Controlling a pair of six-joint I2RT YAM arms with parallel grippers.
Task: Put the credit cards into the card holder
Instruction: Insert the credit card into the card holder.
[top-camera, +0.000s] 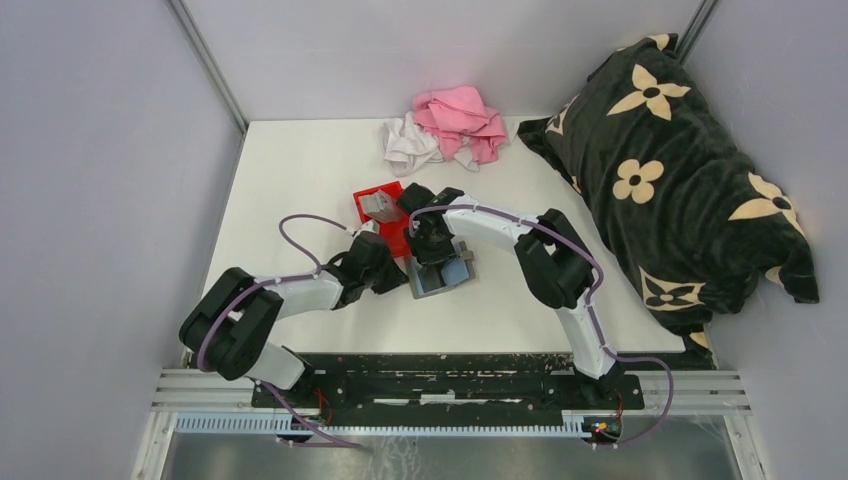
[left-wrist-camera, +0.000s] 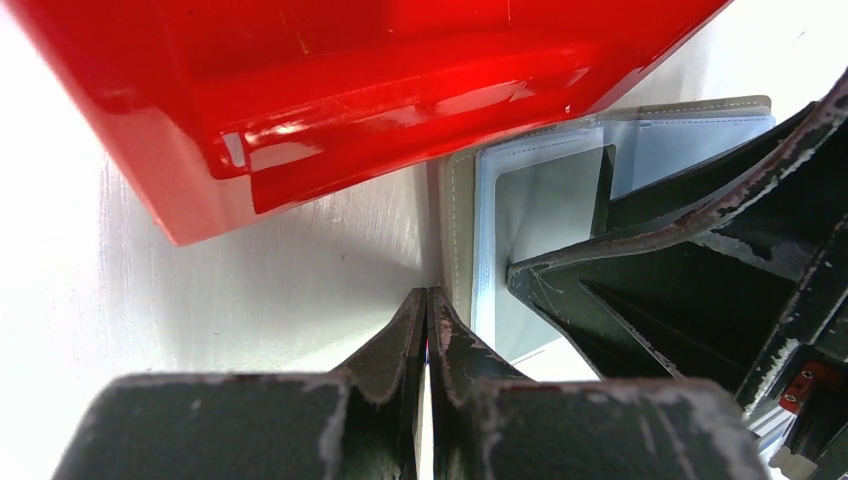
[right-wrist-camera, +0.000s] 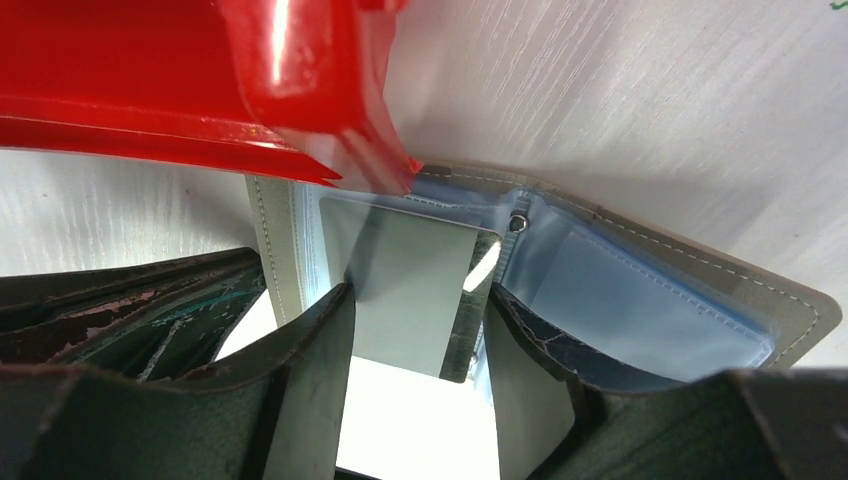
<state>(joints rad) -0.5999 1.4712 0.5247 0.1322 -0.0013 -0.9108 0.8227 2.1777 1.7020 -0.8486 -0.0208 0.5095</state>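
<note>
- Right gripper (top-camera: 437, 248) hangs over the open card holder (top-camera: 440, 284) mid-table in the top view, and you cannot see its jaws from up here. The left gripper (top-camera: 392, 268) sits at the holder's 9 o'clock edge. The red bin (top-camera: 362, 197) lies at the holder's 11 o'clock with the stack of credit cards (top-camera: 378, 206) inside.
- In the left wrist view the left gripper's fingers (left-wrist-camera: 405, 335) are pressed together, with nothing visible between them. Their tips stand just beside the holder's left border. Treat them as a stop: hold them there so the holder cannot slide toward 9 o'clock when you push.
- In the right wrist view one credit card (right-wrist-camera: 405, 280) lies between the right fingers (right-wrist-camera: 320, 360). Its far end appears to be under the clear sleeve (right-wrist-camera: 400, 212). The jaws stand apart, one along each long edge, but whether they actually pinch the card cannot be told.
- Feed the card straight toward 12 o'clock along its long axis, and keep it flat and low so it stays under the sleeve lip.
- Squeeze lightly — a card this thin will likely bow and jam if you clamp hard.
- Watch the bin's corner (right-wrist-camera: 385, 170), which overhangs the holder's top seam at 12 o'clock and could block your fingertips before the card is seated.
- Stay clear of the snap stud (right-wrist-camera: 516, 223) at 1 o'clock.
</note>
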